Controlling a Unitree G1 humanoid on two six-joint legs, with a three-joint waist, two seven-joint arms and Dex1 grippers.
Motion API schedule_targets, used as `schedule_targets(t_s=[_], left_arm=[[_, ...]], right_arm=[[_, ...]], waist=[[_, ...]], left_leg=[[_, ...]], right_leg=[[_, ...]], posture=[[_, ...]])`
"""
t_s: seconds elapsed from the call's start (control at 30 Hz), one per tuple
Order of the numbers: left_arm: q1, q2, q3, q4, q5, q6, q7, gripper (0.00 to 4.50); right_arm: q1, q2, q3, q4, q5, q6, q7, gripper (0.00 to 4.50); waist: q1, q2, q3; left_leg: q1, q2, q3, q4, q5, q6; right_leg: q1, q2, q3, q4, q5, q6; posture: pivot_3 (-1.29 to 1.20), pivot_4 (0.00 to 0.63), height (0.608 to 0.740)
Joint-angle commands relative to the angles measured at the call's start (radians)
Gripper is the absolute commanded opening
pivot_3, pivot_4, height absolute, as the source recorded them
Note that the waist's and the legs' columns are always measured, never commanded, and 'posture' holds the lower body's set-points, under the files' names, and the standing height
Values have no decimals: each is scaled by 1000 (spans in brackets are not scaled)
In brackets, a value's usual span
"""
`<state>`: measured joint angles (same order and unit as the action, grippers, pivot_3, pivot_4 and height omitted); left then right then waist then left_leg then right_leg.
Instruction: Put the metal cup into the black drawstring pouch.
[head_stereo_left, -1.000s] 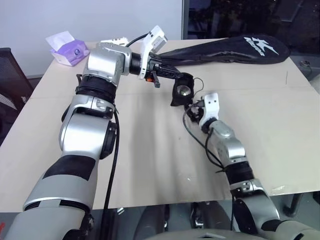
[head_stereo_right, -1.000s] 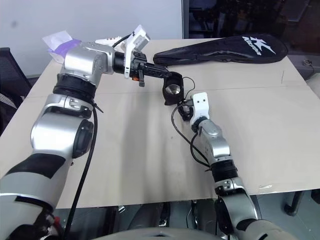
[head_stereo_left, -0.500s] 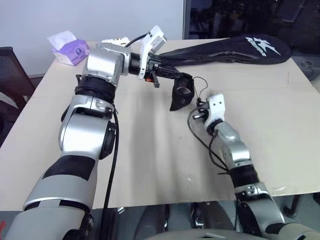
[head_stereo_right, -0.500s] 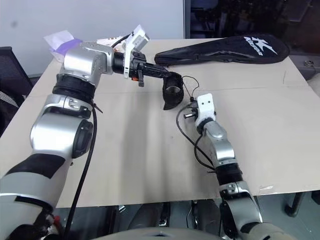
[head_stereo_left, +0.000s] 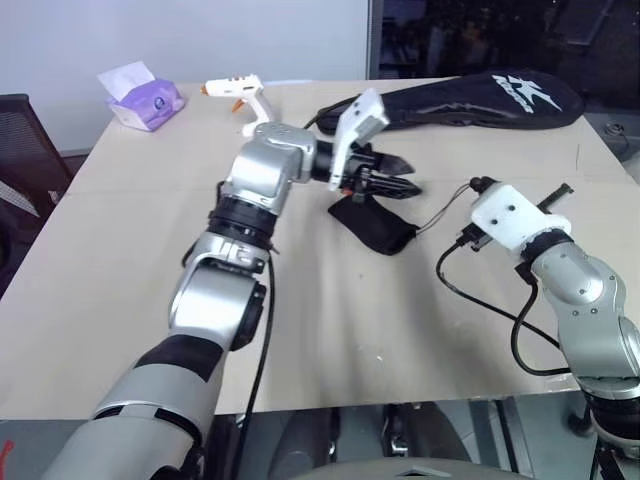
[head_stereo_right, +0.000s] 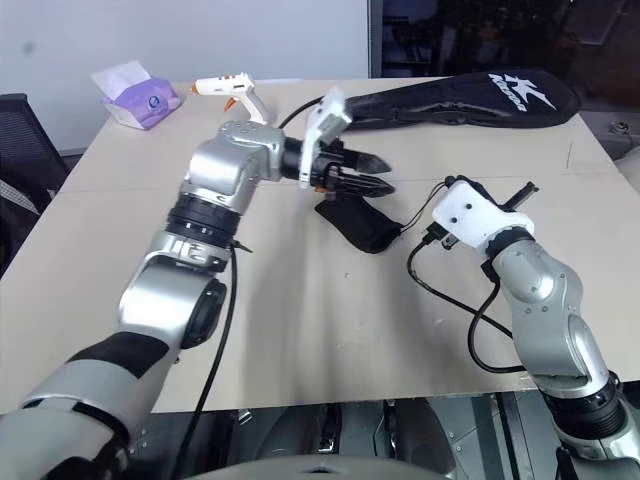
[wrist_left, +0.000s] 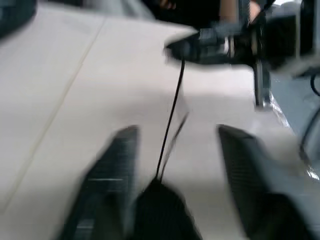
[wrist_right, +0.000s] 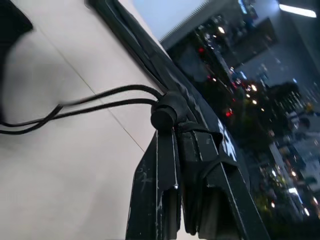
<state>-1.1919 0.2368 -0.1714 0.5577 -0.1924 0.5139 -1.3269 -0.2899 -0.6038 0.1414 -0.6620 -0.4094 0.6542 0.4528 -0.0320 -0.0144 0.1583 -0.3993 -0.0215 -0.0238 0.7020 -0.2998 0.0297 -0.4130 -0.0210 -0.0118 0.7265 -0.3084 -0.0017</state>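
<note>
Pouch down on the table, cord in your right gripper

Your left gripper (head_stereo_right: 372, 184) stood open and empty just above the black drawstring pouch (head_stereo_right: 358, 223), which lay on the table (head_stereo_right: 300, 330). Your right gripper (wrist_right: 170, 150) was clamped on the pouch's cord toggle (wrist_right: 163, 114); the metal cup wasn't visible.

One pouch (head_stereo_left: 375, 224), one glue gun (head_stereo_left: 240, 93)

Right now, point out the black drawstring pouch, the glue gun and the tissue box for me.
black drawstring pouch (head_stereo_right: 362, 226): right eye view, middle of the fabric.
glue gun (head_stereo_right: 226, 88): right eye view, on its white body.
tissue box (head_stereo_left: 146, 102): left eye view, purple side of the box.
</note>
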Motion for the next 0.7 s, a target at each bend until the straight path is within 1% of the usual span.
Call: schedule_targets(t_s=[0.03,0.1,0.17,0.33,0.43,0.7], left_arm=[[-12,-72,-33,-15,6,-95,34,3176],[-10,-104,-40,4,11,-135,49,3176],[-14,-125,-30,12,-2,-128,58,3176],[-12,-145,-29,29,-2,-130,73,3176],[-15,-144,-33,52,8,-137,74,2429],[-11,-145,-41,66,14,-146,69,2429]], right_arm=[[-21,-23,12,-83,-39,51,44,0],[-19,-32,20,-104,-54,69,61,0],[-13,-47,23,-122,-67,83,80,0],[1,-56,19,-156,-82,111,99,0],[2,-43,27,-169,-90,124,94,0],[-10,-10,59,-169,-118,136,88,0]], waist=[[2,0,0],[5,0,0],[4,0,0],[3,0,0],[6,0,0],[10,0,0]], left_leg=[[0,0,0,0,0,0],[0,0,0,0,0,0],[0,0,0,0,0,0],[0,0,0,0,0,0],[0,0,0,0,0,0],[0,0,0,0,0,0]], right_leg=[[0,0,0,0,0,0],[0,0,0,0,0,0],[0,0,0,0,0,0],[0,0,0,0,0,0],[0,0,0,0,0,0],[0,0,0,0,0,0]], posture=[[0,150,740],[0,150,740],[0,150,740],[0,150,740],[0,150,740],[0,150,740]])
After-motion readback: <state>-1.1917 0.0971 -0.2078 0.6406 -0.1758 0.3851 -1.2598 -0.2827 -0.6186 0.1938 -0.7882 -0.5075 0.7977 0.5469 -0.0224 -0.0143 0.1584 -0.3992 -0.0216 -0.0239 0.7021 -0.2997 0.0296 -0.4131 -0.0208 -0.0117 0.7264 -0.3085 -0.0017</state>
